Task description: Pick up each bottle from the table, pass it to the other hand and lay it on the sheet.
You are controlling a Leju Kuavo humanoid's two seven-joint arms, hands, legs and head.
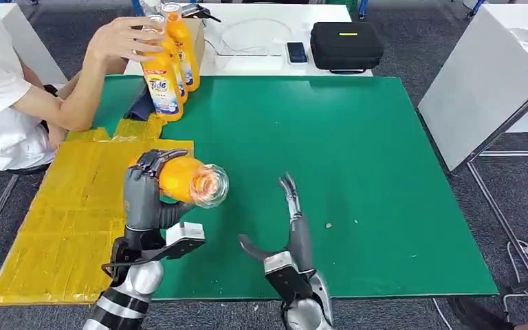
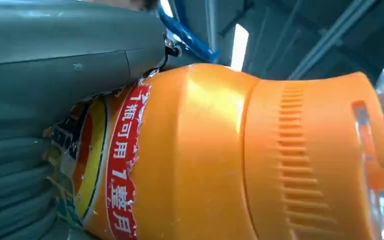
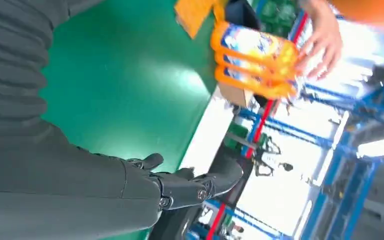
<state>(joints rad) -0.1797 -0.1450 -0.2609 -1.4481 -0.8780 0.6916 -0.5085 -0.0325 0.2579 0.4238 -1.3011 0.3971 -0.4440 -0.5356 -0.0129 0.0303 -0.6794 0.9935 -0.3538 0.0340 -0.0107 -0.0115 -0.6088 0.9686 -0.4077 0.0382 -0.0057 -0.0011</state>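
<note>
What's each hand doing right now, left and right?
Left hand: holding an orange plastic detergent bottle with a clear cap.
Right hand: open, fingers spread, holding nothing, over the green table mat.

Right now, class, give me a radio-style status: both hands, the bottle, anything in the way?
Left hand grips orange bottle, above the yellow sheet edge. Right hand open, holding nothing. Person's hand on the standing bottles at the far edge.
</note>
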